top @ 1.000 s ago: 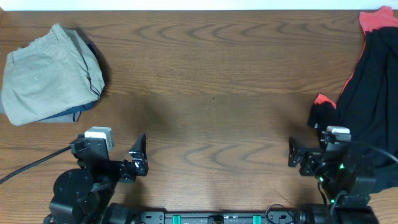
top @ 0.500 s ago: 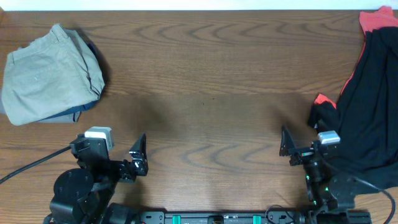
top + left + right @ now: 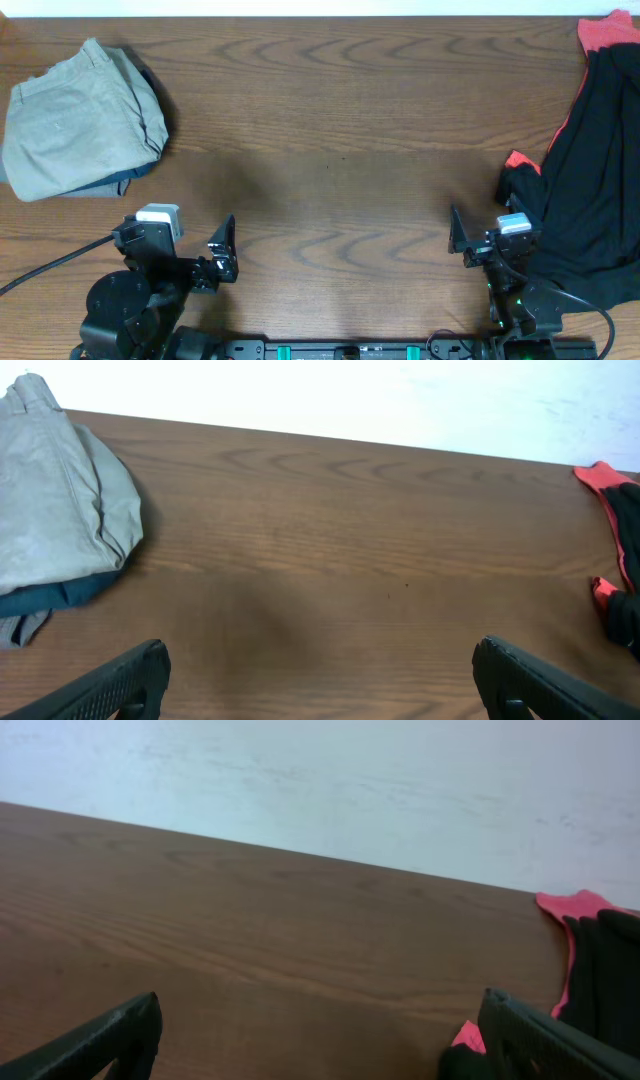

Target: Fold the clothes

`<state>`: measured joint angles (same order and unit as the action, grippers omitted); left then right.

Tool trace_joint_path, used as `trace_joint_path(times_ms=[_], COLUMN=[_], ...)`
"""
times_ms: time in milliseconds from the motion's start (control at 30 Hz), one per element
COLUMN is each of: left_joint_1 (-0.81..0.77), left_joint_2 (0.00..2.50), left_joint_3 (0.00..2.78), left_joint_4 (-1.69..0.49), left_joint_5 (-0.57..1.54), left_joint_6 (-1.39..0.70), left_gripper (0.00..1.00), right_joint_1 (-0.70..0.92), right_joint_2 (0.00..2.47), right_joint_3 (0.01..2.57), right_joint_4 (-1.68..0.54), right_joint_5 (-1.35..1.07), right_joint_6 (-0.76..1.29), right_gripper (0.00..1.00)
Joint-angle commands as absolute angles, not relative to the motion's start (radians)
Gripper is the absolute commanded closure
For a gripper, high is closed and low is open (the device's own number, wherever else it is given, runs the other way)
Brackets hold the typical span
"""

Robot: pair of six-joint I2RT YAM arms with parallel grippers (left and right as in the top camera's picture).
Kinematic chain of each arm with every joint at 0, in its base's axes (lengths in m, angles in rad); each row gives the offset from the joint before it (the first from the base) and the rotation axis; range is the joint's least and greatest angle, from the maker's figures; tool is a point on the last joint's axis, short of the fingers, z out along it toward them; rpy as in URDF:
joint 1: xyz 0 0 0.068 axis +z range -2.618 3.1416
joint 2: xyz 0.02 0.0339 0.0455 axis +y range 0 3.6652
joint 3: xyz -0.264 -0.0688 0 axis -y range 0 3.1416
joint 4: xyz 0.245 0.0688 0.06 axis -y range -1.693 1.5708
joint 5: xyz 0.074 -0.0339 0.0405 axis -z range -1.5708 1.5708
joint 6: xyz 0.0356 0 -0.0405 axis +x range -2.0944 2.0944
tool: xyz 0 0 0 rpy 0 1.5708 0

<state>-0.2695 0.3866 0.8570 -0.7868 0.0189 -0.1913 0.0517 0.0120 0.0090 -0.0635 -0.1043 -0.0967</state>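
On table (image 3: 330, 100), one shorts pile (image 3: 80, 120), one garment (image 3: 590, 170)

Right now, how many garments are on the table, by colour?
Khaki-beige shorts: 1
Navy garment, under the khaki: 1
Black-and-red garment: 1
Total: 3
A grey edge below the navy in the left wrist view may be a fourth; cannot tell.
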Motion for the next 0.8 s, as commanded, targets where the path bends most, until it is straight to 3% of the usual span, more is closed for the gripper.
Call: trace_joint_path(times_ms=[0, 567, 767], left_joint_1=[-0.272, -0.272, -0.271], left_joint_2=[0.384, 0.384, 0.384], left_joint_3=[0.855, 0.855, 0.855], left_joint_4=[-0.784, -0.784, -0.784], left_joint_5=[0.010, 0.007, -0.149], left_joint_6=[-0.204, -0.199, -0.117], left_gripper=[0.02, 0.02, 0.02], right_joint_1=[0.059, 0.059, 0.059], right_joint_2=[0.005, 0.005, 0.005], right_joint_3=[0.006, 0.006, 0.006], right_joint_4=[-0.065, -0.065, -0.065], right_joint_5=[-0.109, -0.109, -0.109], right_joint_6=[-0.125, -0.125, -0.125], right_gripper=[0.01, 0.01, 0.01])
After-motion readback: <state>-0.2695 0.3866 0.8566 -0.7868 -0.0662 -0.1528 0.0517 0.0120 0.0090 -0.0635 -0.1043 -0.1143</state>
